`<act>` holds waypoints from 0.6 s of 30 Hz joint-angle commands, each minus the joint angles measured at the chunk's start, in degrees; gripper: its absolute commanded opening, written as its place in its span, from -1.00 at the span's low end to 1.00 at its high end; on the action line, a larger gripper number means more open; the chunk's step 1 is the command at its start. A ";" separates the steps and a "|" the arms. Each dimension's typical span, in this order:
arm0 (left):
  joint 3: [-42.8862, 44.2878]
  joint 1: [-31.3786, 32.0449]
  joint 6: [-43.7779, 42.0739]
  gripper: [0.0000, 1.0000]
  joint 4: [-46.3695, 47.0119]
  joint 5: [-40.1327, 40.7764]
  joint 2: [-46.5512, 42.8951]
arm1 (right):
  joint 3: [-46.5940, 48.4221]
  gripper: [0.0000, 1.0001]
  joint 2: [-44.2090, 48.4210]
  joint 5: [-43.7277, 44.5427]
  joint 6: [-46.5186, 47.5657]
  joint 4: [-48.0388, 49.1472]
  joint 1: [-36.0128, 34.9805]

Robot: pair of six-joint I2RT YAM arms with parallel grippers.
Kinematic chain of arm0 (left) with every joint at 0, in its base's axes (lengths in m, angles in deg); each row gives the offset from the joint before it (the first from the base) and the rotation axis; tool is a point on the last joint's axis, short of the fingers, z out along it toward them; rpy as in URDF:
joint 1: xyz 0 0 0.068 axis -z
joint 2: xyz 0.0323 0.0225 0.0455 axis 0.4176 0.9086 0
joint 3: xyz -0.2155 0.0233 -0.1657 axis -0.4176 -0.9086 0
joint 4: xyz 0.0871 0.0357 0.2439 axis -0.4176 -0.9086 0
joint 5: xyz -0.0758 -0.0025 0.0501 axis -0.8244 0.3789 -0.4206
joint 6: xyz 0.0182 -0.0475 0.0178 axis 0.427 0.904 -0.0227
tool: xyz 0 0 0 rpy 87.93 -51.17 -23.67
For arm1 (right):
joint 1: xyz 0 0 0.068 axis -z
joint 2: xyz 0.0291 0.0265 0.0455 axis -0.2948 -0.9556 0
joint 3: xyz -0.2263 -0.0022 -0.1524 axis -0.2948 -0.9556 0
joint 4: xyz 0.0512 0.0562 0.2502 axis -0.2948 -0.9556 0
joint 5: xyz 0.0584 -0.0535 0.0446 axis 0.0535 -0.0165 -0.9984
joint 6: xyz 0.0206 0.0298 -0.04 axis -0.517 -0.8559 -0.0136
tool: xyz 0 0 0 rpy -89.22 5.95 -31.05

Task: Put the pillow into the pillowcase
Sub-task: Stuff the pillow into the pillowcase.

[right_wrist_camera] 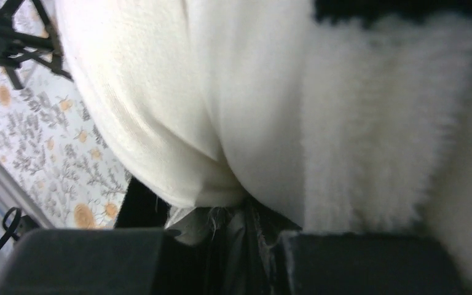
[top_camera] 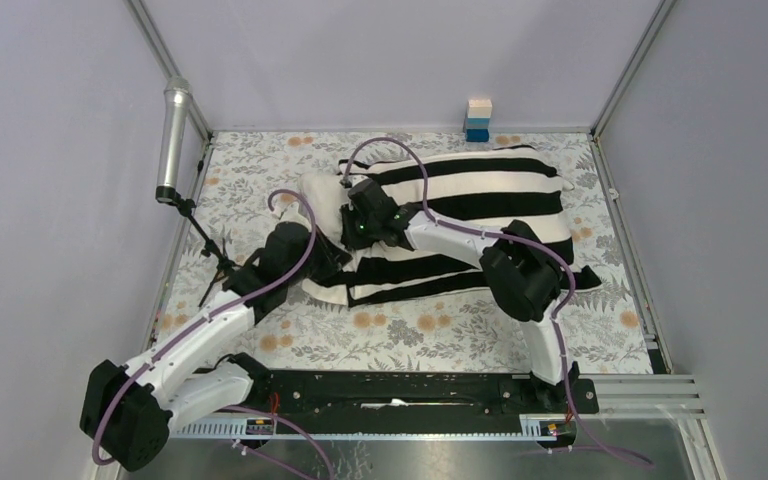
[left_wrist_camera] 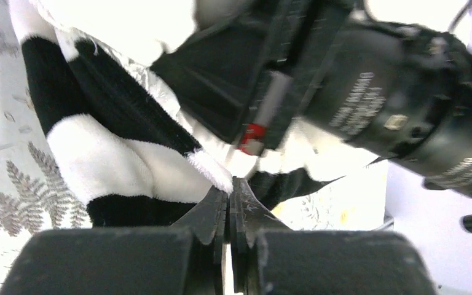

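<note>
Hiding most of pillow (top_camera: pixel 320 192), pillowcase (top_camera: pixel 480 190) sits pinched in left jaws; right jaws clamp pillow.

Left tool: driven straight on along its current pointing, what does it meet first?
The pillowcase: its striped fleece edge sits right at the tips of the left tool, so any advance pushes into it at once. Just behind, seemingly close though depth is unclear, is the right arm's wrist.
</note>
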 commanded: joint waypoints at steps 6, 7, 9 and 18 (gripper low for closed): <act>-21.36 3.68 12.32 -1.00 25.55 -8.18 -10.28 | -13.68 0.07 15.11 2.77 3.76 -5.23 -2.68; -22.54 3.68 12.80 -1.00 25.42 -7.73 -11.43 | -11.39 0.20 16.50 4.09 5.56 -7.68 -4.46; -23.95 3.68 13.00 -1.00 23.68 -6.43 -13.53 | -6.42 0.44 18.59 6.91 8.69 -11.59 -7.34; -28.79 3.68 14.69 -1.00 19.48 -4.35 -22.78 | 18.70 0.99 6.23 30.03 20.50 -21.50 -8.78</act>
